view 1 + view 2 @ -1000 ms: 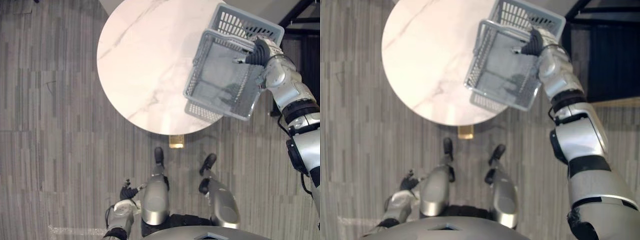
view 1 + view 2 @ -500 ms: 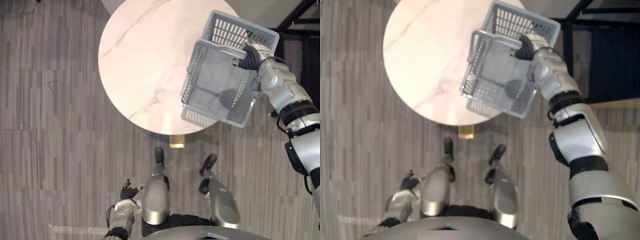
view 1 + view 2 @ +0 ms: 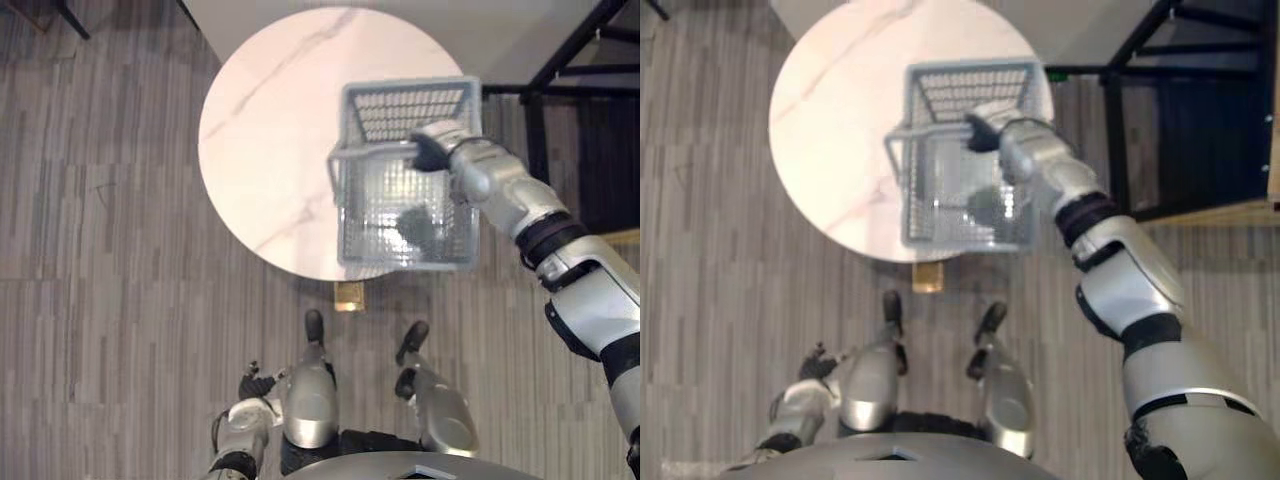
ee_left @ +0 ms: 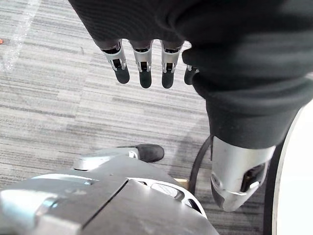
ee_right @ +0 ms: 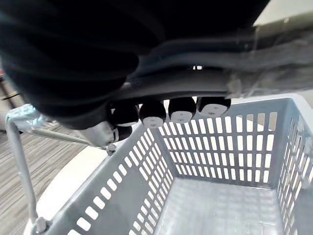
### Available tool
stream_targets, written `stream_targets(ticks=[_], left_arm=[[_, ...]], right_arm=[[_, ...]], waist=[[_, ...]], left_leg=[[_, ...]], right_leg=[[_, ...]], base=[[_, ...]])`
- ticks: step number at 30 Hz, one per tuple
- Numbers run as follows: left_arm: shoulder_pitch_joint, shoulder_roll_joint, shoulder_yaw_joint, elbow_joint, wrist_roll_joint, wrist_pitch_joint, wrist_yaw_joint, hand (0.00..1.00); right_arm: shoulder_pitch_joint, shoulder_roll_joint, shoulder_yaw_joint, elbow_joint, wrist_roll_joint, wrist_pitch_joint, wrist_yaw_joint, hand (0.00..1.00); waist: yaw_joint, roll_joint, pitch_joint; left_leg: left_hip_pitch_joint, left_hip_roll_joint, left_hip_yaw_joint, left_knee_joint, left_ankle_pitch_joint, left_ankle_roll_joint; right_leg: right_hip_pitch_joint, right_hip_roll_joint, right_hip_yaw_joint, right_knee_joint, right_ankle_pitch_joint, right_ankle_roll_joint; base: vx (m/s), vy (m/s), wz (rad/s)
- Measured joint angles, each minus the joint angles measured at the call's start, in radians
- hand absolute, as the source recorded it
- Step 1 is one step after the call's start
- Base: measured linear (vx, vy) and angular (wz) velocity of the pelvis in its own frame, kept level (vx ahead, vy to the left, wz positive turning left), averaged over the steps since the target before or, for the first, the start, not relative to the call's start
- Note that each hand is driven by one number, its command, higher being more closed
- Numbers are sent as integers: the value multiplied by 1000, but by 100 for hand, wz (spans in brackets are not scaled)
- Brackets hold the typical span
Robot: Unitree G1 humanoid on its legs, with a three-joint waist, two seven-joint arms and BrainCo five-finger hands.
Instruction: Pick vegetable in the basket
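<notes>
A grey slatted plastic basket (image 3: 400, 262) hangs over the near right part of the round white marble table (image 3: 270, 130). My right hand (image 3: 435, 150) is shut on its wire handle (image 5: 19, 147), with the dark fingertips (image 5: 166, 110) curled round it above the basket's open top. The basket's floor (image 5: 220, 200) is bare in the right wrist view; a dark shadow lies on it in the eye views. My left hand (image 3: 255, 383) hangs low at my side, its fingers (image 4: 142, 63) straight and holding nothing.
A black metal frame (image 3: 570, 50) stands past the table at the back right. The table's small tan foot (image 3: 348, 296) shows under its near edge. Grey plank floor (image 3: 100, 250) lies all round the table.
My right arm has swung the basket left and inward from the table's right edge, and it now hangs squarer over the tabletop. The view has shifted slightly. The left hand has stayed put.
</notes>
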Motion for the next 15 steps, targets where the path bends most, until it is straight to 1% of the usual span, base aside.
stream_targets(ticks=[2, 3, 4, 5, 6, 7, 9, 10, 11, 12, 13, 15], left_arm=[[22, 7, 15, 1, 21, 1, 1, 0], [31, 9, 21, 1, 36, 1, 2, 0], [36, 10, 25, 1, 38, 1, 3, 0], [47, 11, 35, 9, 43, 2, 5, 0], [49, 12, 38, 16, 45, 3, 5, 0], [54, 16, 38, 29, 49, 4, 5, 0], [72, 21, 38, 35, 75, 6, 4, 0], [85, 25, 38, 40, 85, 13, 4, 0], [91, 26, 38, 40, 85, 16, 4, 0], [104, 25, 38, 40, 86, 17, 3, 0], [116, 25, 38, 41, 87, 18, 1, 0], [121, 25, 38, 50, 88, 21, -3, 0]], right_arm=[[69, -4, 13, -97, 2, -34, 2, 100], [99, -13, 13, -138, 5, -45, 4, 100], [117, -21, 14, -170, 8, -50, 5, 100], [164, -41, 20, -245, 17, -61, 6, 100], [184, -51, 21, -273, 24, -68, 7, 100], [229, -76, 28, -324, 45, -76, 10, 100], [284, -111, 43, -390, 60, -90, 17, 100], [317, -132, 54, -427, 70, -94, 26, 100], [333, -144, 57, -442, 79, -98, 36, 100], [360, -171, 57, -464, 88, -110, 46, 100], [394, -200, 57, -487, 98, -116, 52, 100], [440, -243, 57, -515, 101, -122, 68, 100]], waist=[[-7, -25, -52], [-15, -33, -69], [-21, -37, -73], [-28, -47, -93], [-29, -50, -100], [-30, -55, -126], [-38, -66, -150], [-56, -69, -168], [-62, -70, -177], [-76, -71, -181], [-82, -70, -192], [-83, -70, -209]], left_leg=[[10, 0, 7, 0, -1, 0], [14, -1, 10, 0, -1, -1], [22, -1, 14, 0, -1, -1], [38, 1, 26, 0, -7, -6], [45, 2, 28, 0, -11, -7], [48, 7, 35, 0, -20, -11], [62, 12, 53, 0, -23, -15], [63, 15, 53, 0, -24, -17], [65, 16, 53, 0, -25, -18], [78, 17, 58, -1, -26, -20], [84, 18, 61, -1, -29, -24], [91, 20, 77, -1, -34, -30]], right_leg=[[5, 1, 8, -5, 0, 0], [10, 2, 8, -9, 0, 0], [19, 2, 8, -11, 0, 0], [29, 6, 18, -20, -1, 1], [34, 8, 22, -26, -1, 1], [34, 12, 22, -34, -3, 8], [35, 14, 22, -36, -3, 8], [36, 17, 22, -36, -3, 8], [36, 18, 22, -37, -3, 8], [44, 19, 22, -39, -3, 8], [49, 21, 22, -44, -4, 6], [50, 22, 22, -51, -2, 5]], base=[[33, -5, -10], [36, -1, -2], [24, 4, -12], [8, 2, -18], [-4, -3, -30], [-1, -7, -24], [0, -7, -27], [4, -8, -17], [6, -9, -10], [18, -2, -13], [14, 1, -14], [32, 7, -20]])
